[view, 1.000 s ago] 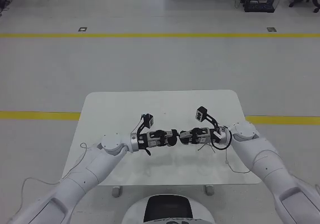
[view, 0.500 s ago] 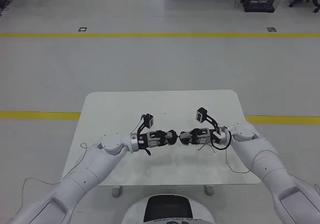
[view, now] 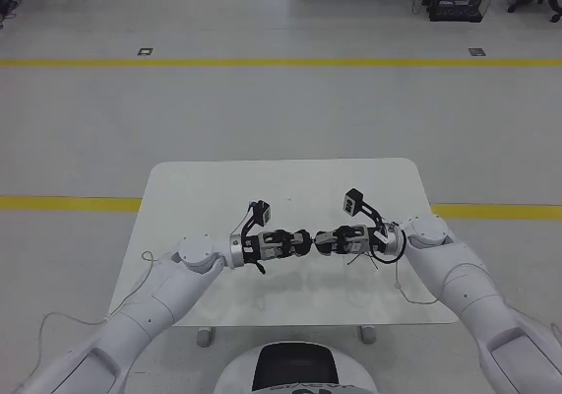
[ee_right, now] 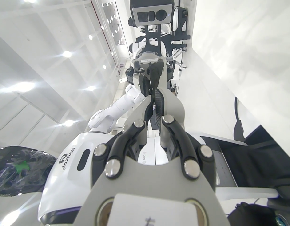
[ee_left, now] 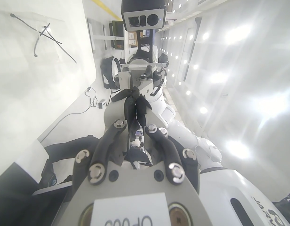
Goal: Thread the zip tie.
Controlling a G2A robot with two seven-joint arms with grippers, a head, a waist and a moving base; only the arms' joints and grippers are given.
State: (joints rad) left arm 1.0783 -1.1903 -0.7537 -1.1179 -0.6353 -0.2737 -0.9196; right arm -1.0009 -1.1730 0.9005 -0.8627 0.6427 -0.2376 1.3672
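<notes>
My two grippers meet tip to tip above the middle of the white table (view: pixel 202 187). The left gripper (view: pixel 307 243) points at the right gripper (view: pixel 324 239), and both are shut. In the left wrist view my left gripper (ee_left: pixel 133 109) has its black fingers (ee_left: pixel 129 109) pressed together, touching the right gripper's tips (ee_left: pixel 132 93). In the right wrist view my right gripper (ee_right: pixel 152 105) is likewise shut against the left gripper's tips (ee_right: pixel 149 81). I cannot make out a zip tie between the pads. Loose black zip ties (ee_left: pixel 45 35) lie on the table in a clear bag.
Thin dark zip ties (view: pixel 367 260) lie on the table under the right forearm. The table's near edge (view: pixel 290 323) is close below both arms. Yellow floor lines (view: pixel 54 203) run behind and beside the table.
The left gripper has shut, closing the small gap between its tips. Otherwise both arms hold their pose.
</notes>
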